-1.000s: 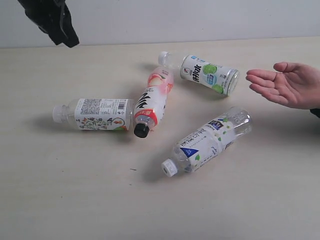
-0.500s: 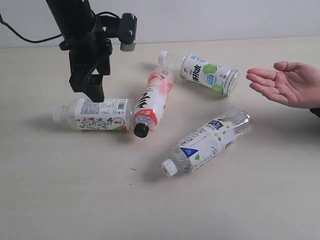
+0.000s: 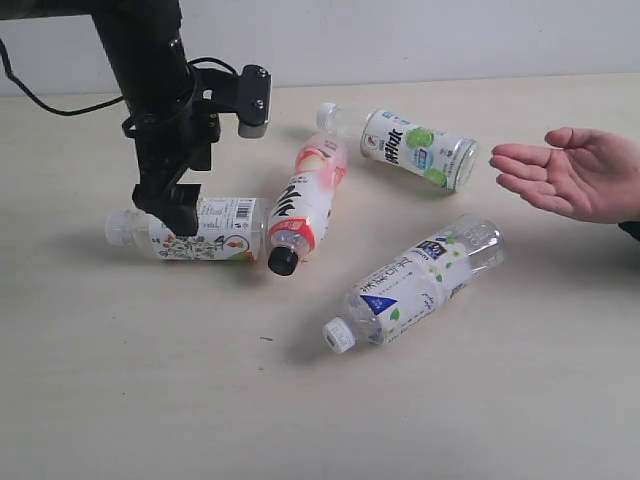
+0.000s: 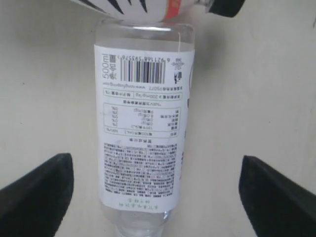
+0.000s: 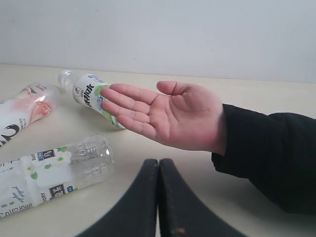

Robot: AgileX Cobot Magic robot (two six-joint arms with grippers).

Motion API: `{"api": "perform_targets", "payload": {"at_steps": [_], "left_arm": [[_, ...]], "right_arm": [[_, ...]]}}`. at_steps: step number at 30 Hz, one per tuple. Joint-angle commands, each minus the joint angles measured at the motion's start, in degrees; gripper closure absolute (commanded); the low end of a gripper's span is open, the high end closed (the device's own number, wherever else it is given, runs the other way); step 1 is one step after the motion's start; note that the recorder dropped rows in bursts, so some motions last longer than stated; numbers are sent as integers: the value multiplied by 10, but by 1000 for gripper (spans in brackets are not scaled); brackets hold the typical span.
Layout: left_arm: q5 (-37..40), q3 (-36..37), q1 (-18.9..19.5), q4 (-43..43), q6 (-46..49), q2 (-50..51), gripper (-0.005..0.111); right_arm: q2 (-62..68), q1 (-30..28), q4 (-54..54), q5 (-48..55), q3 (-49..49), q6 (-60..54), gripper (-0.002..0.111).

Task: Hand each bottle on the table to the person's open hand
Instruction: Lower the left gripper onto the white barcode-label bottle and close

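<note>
We see four bottles (image 3: 415, 282) lying on a pale surface (image 3: 150, 400). The left gripper (image 4: 157, 195) is spread wide, fingers (image 4: 37, 192) either side of the leftmost white-capped bottle (image 3: 225, 225) without touching. A black-capped bottle (image 3: 303, 205) lies just beside its base. The right gripper (image 5: 159, 197), pressed closed and empty, sits near the person's open hand (image 5: 173, 116).

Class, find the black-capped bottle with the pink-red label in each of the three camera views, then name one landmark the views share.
Exterior view: the black-capped bottle lies near the middle, its cap beside the barcode bottle.
Left wrist view: only its striped label and cap show, cut by the frame edge, past the barcode bottle's base.
Right wrist view: its pink end shows, cut by the frame edge.
Shared landmark: the table.
</note>
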Motion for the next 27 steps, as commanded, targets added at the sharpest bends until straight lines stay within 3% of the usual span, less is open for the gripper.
{"api": "perform_targets", "payload": {"at_steps": [1,7,24,26,27], "left_arm": [[-19,2,-1,-5,-20,20,20],[-67,2,-1,-5,-21,40,20],[-83,2,-1,0,-21,82,21],[-82,2,-1,0,-21,82,25],[-76,2,-1,0,-21,82,32]], "right_arm": [[-2,3,-2,-5,3,0,108],[-2,3,-1,-5,3,0,108],[-2,3,-1,-5,3,0,108],[-2,3,-2,-5,3,0,108],[-2,3,-1,-5,3,0,108]]}}
